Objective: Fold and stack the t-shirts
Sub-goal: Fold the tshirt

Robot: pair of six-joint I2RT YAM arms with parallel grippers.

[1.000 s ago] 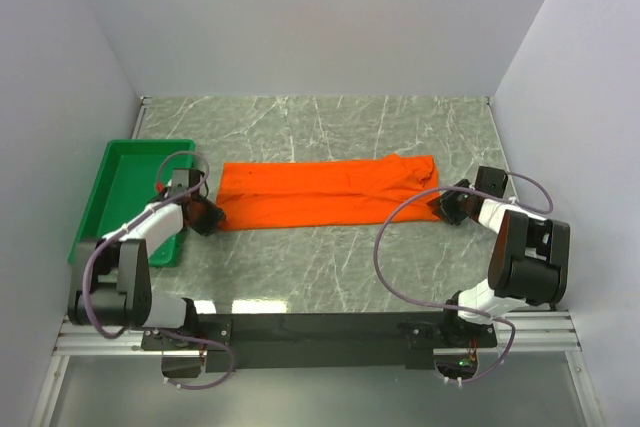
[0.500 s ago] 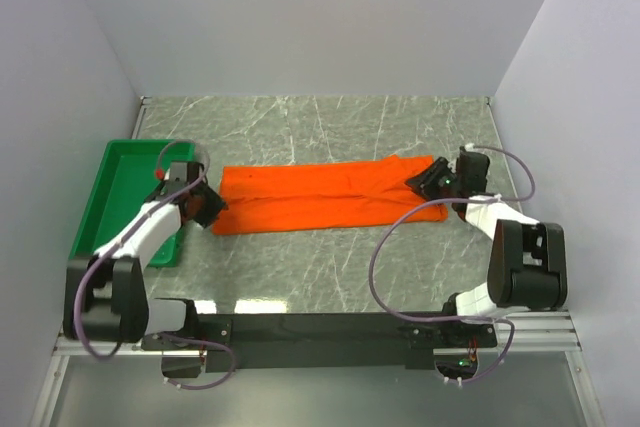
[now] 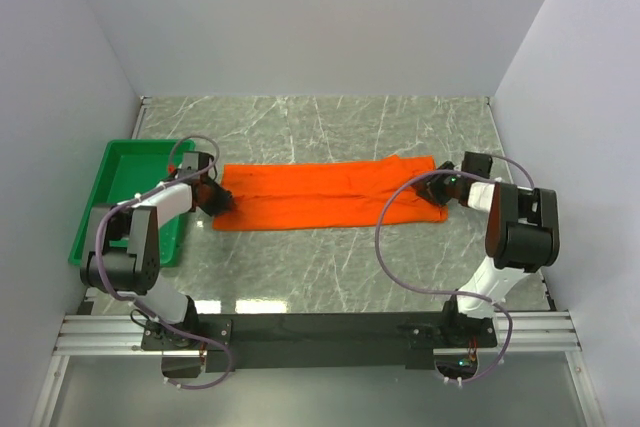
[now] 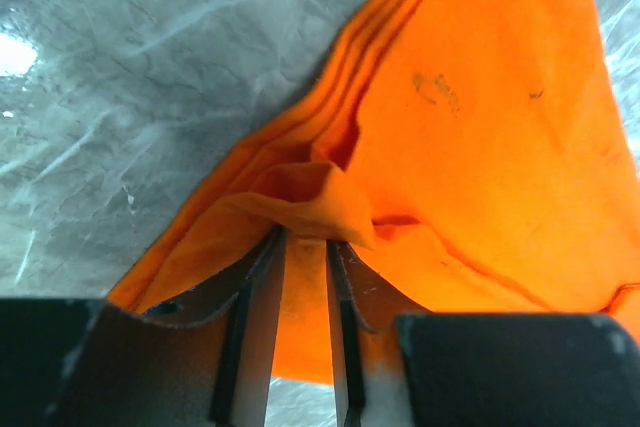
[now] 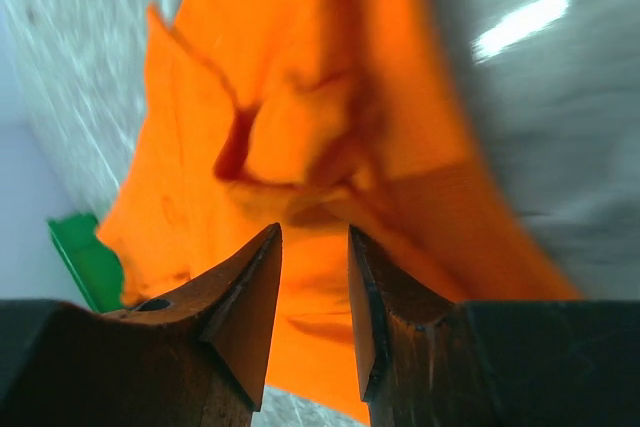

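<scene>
The orange t-shirt (image 3: 320, 195) lies as a long folded strip across the middle of the table, left to right. My left gripper (image 3: 218, 197) is at its left end. In the left wrist view the gripper (image 4: 305, 237) has its jaws close together, with a bunched fold of the t-shirt (image 4: 480, 127) pinched at the tips. My right gripper (image 3: 428, 187) is at the strip's right end. In the right wrist view the gripper (image 5: 315, 237) has its jaws apart, low over the wrinkled t-shirt (image 5: 290, 67), with nothing between them.
A green tray (image 3: 120, 177) stands at the left edge of the marble table, just left of my left gripper; it also shows far off in the right wrist view (image 5: 85, 257). White walls close the table on three sides.
Both grippers have moved inward onto the ends of the shirt strip. The left end of the strip now bunches at my left jaws. The right end has shifted slightly.
</scene>
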